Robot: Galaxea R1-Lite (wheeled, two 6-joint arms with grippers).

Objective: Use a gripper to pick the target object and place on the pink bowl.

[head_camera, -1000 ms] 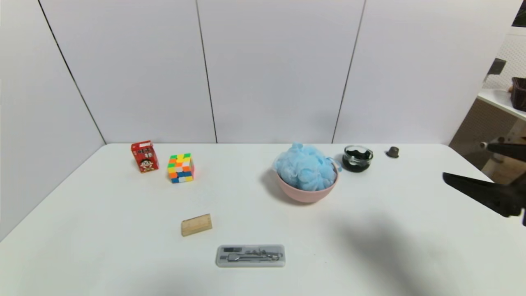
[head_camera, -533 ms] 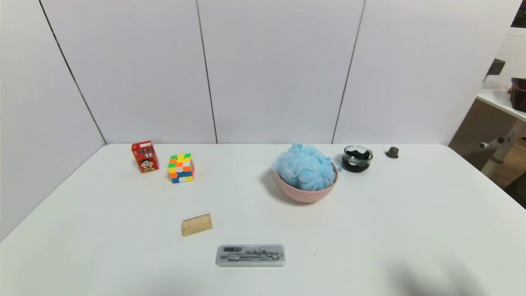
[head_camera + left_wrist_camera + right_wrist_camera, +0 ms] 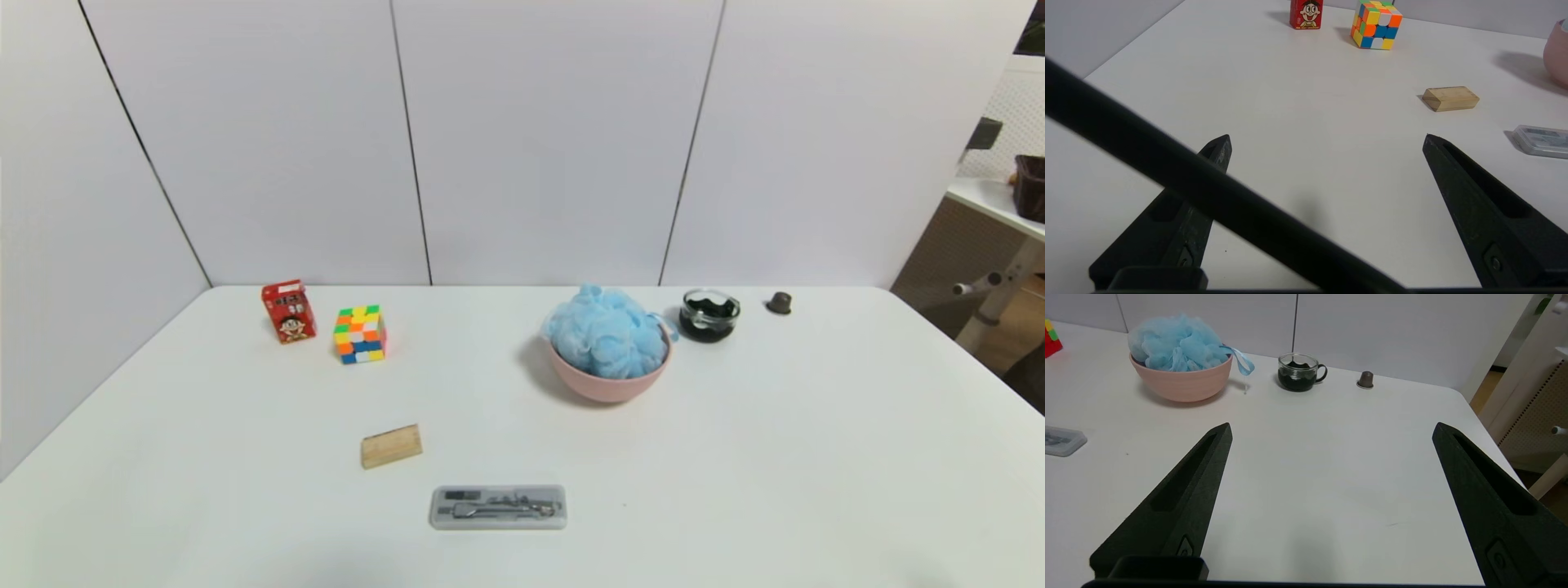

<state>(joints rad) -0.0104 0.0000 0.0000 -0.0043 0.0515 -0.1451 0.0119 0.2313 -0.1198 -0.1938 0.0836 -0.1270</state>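
The fluffy light-blue pouf [image 3: 606, 333] [image 3: 1175, 342] rests inside the pink bowl [image 3: 606, 382] [image 3: 1182, 384], heaped above its rim, with a blue ribbon hanging over the side. Neither gripper appears in the head view. My right gripper [image 3: 1331, 430] hovers open over bare table near the right front, well short of the bowl, nothing between its fingers. My left gripper [image 3: 1327, 136] is open over the left front of the table, with a black cable crossing its view. Only the bowl's pink wall [image 3: 1557, 57] shows there.
A red carton [image 3: 287, 310] and a colourful cube [image 3: 359, 333] stand back left. A wooden block [image 3: 391, 446] and a clear case [image 3: 498, 507] lie near the front. A glass cup of dark stuff [image 3: 710, 314] and a small brown capsule [image 3: 779, 303] sit right of the bowl.
The right gripper, seen at the head view's right edge a second ago, has drawn back out of that view, and its shadow on the table has gone. The pouf and bowl have not moved.
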